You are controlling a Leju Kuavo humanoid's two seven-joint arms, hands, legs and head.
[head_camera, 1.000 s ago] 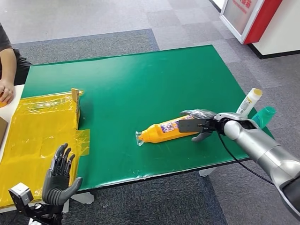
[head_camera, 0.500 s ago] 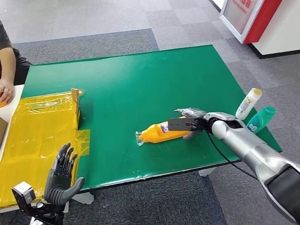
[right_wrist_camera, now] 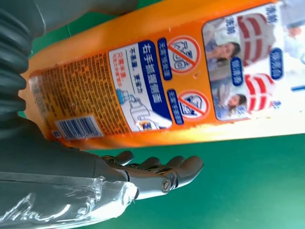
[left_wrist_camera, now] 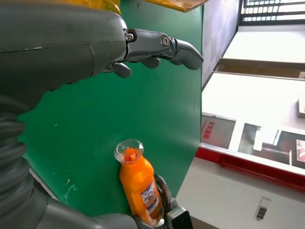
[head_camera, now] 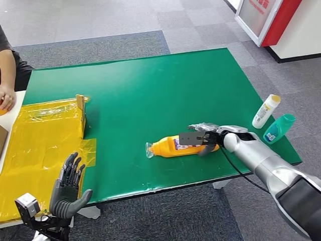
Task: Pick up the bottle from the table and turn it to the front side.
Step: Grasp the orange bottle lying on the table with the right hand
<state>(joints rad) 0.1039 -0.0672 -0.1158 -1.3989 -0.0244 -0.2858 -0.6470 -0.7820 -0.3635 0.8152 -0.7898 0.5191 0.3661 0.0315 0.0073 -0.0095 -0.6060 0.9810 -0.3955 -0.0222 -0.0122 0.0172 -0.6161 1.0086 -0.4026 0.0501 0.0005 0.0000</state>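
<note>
An orange bottle point(head_camera: 175, 146) lies on its side on the green table point(head_camera: 151, 85), its clear cap pointing left. My right hand point(head_camera: 202, 136) is at the bottle's base end, with fingers over the far side and the thumb on the near side. In the right wrist view the printed label of the bottle point(right_wrist_camera: 172, 71) lies close along my straight fingers point(right_wrist_camera: 172, 174), which are not curled around it. My left hand point(head_camera: 68, 188) hovers open off the table's near left edge. The left wrist view shows that hand point(left_wrist_camera: 72, 47) with the bottle point(left_wrist_camera: 138, 186) beyond it.
A white bottle point(head_camera: 266, 111) and a teal bottle point(head_camera: 279, 128) stand at the table's right edge, just beyond my right arm. Yellow-taped cardboard point(head_camera: 41, 145) covers the left side. A person's hand point(head_camera: 6, 95) rests at the far left. A red and white cabinet point(head_camera: 272, 20) stands beyond.
My right hand slid left along the bottle, and the bottle swung from slightly tilted to nearly level. The arm dropped, uncovering the teal bottle. My left hand barely shifted.
</note>
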